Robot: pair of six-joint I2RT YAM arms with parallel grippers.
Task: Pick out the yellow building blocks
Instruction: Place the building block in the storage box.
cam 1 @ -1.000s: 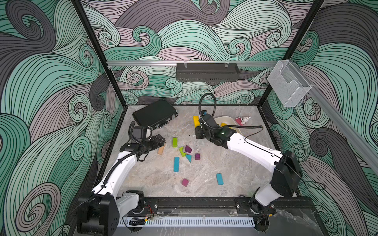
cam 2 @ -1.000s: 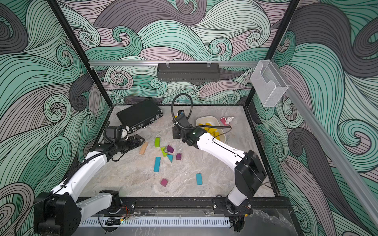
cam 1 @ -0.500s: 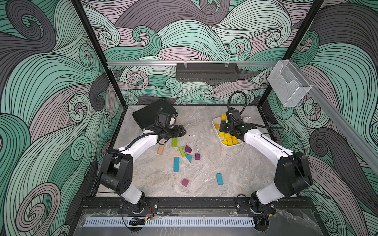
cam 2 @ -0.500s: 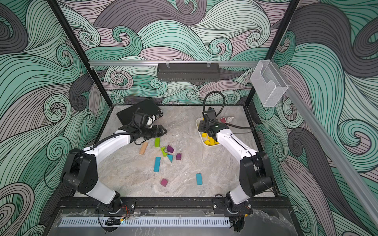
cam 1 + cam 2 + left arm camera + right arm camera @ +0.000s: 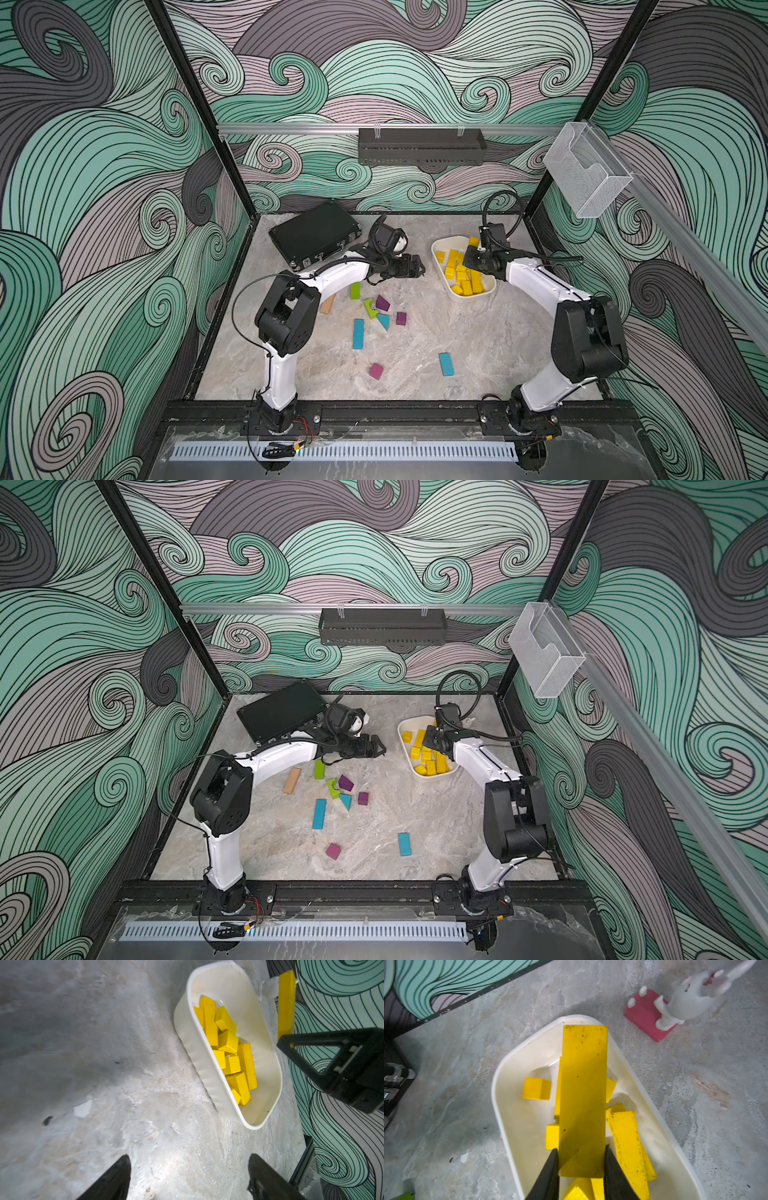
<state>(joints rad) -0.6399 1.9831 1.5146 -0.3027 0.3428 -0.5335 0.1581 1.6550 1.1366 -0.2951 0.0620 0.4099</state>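
Top views: we see the yellow building blocks (image 5: pixel 462 275) piled in a white tub (image 5: pixel 405 725), other colours loose on the worktop (image 5: pixel 490 332). L wrist view: left gripper (image 5: pixel 189 1178) open, empty, reaching toward the tub. Both wrist views: right gripper (image 5: pixel 580 1169) clamps a long yellow bar (image 5: pixel 583 1095) above the tub; toy rabbit (image 5: pixel 685 999) nearby.

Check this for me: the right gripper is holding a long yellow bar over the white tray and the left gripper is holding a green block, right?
Not quite. The left gripper holds nothing: the left wrist view shows its jaws apart over bare table. The right gripper does hold the yellow bar over the tray.
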